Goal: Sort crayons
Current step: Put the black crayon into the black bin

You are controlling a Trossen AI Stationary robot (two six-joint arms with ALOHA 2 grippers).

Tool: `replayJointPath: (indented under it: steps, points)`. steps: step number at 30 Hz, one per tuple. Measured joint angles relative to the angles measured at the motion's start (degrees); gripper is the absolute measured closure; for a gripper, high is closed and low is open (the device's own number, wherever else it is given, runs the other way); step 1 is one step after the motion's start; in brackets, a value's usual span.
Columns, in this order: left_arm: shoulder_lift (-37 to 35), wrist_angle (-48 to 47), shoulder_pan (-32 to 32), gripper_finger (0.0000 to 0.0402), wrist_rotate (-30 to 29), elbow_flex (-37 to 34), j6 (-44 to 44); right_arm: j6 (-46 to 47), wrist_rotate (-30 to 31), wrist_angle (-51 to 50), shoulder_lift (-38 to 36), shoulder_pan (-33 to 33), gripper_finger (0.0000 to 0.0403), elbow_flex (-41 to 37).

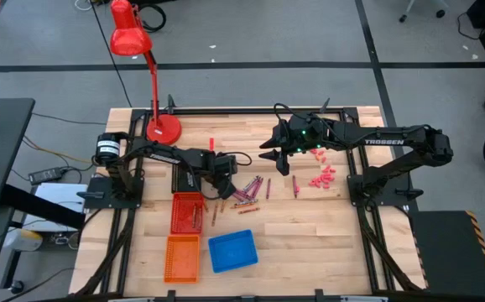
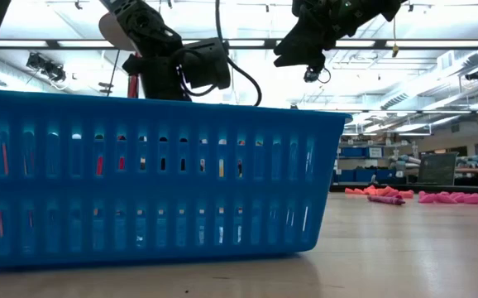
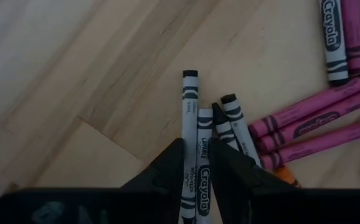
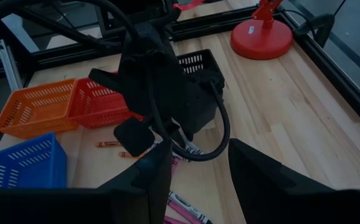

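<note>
A heap of pink and grey crayons (image 1: 247,191) lies mid-table, with single crayons (image 1: 268,186) strewn around it. My left gripper (image 1: 226,180) stands at the heap's left end, pointing steeply down, shut on two grey crayons (image 3: 195,155). Two more grey crayons (image 3: 230,121) lie right beside them, and pink crayons (image 3: 311,121) lie a little further off. My right gripper (image 1: 274,157) hangs open above the table, beyond the heap, with nothing between its fingers (image 4: 155,171). My left gripper pinches two grey crayons side by side between its two fingers (image 3: 167,168), which sit on the outer long sides of the pair (image 3: 185,149). The crayons run along the fingers and stick out past the fingertips. Whether their free ends (image 3: 190,76) rest on the wood, I cannot tell.
To the heap's left are a black basket (image 4: 198,62) and a red basket (image 1: 186,212). Nearer the front stand an orange basket (image 1: 183,257) and a blue one (image 1: 232,251). A red lamp (image 1: 163,128) is at the far left. Small pink bits (image 1: 322,178) lie at the right.
</note>
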Motion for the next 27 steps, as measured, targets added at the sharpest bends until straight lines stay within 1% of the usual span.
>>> replayJointPath:
  steps: [9,12,17,22,27]
  points:
    - [0.00,-0.70,0.58,0.0320,0.50,1.77,-0.06,-0.93,-0.09,-0.02,0.00,0.00,0.0241,0.00]
    - [-0.04,-2.59,0.93,0.0320,0.50,3.05,0.44,-0.94,-0.11,-0.02,0.00,0.00,0.0241,0.00]
    - [-0.09,-7.05,1.97,0.0320,0.51,4.48,3.80,-1.08,-0.11,-0.02,0.00,-0.08,0.0241,0.00]
    - [-0.13,-11.14,3.63,0.0318,5.50,4.78,2.61,-1.07,-0.26,-0.02,0.00,-0.42,0.0241,0.00]
    - [-0.13,-12.39,3.82,0.0296,6.38,4.78,2.42,-1.18,-0.41,0.02,0.00,-0.39,0.0241,0.00]
